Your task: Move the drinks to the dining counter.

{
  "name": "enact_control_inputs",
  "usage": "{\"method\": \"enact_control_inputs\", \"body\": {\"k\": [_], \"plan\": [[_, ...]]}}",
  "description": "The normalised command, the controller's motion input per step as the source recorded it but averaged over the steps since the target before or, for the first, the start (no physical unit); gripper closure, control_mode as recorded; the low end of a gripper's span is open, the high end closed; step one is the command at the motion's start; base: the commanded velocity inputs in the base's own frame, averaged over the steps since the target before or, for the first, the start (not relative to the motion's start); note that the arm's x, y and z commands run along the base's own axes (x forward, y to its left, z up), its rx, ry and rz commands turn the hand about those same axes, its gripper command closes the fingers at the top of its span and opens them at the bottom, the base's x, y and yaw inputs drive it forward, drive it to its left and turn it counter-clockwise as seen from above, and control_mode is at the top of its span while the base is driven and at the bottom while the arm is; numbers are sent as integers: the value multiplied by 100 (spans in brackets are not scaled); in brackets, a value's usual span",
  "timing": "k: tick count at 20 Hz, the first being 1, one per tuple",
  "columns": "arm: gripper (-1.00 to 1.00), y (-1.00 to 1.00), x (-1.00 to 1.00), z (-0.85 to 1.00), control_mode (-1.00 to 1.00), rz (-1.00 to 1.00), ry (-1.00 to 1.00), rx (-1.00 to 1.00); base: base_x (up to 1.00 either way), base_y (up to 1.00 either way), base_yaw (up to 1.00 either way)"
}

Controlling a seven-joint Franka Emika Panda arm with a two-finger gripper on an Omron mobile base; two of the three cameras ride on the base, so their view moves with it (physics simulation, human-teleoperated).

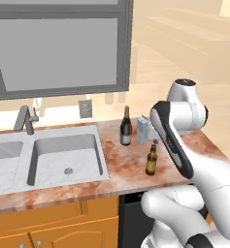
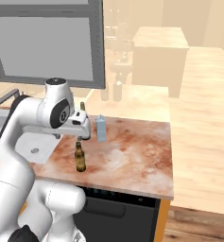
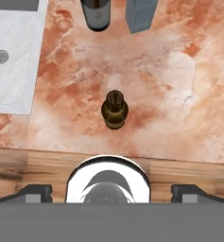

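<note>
Left base view: we find the beer bottle (image 1: 152,160) upright on the sink counter (image 1: 131,164). Right base view: gripper (image 2: 79,137) poised above it. Hand view: fingers (image 3: 34,193) spread wide, holding nothing; an off-centre descent could topple the bottle.

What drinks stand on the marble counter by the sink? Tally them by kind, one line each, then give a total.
Small brown glass beer bottle: 1
Taller dark wine bottle with pale label: 1
Pale blue-grey rectangular carton: 1
Total: 3, all upright on the reddish-brown marble counter right of the pale grey double sink.
</note>
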Motion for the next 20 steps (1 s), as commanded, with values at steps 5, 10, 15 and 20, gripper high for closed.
{"method": "enact_control_inputs", "body": {"k": [5, 10, 15, 20], "plan": [[-100, 1, 18, -13, -100, 0, 1, 0, 0, 0, 0], [-100, 2, 8, -24, -100, 0, 0, 0, 0, 0, 0], [-100, 0, 1, -28, -100, 0, -4, 0, 0, 0, 0], [-100, 0, 4, -17, -100, 0, -1, 0, 0, 0, 0]]}}
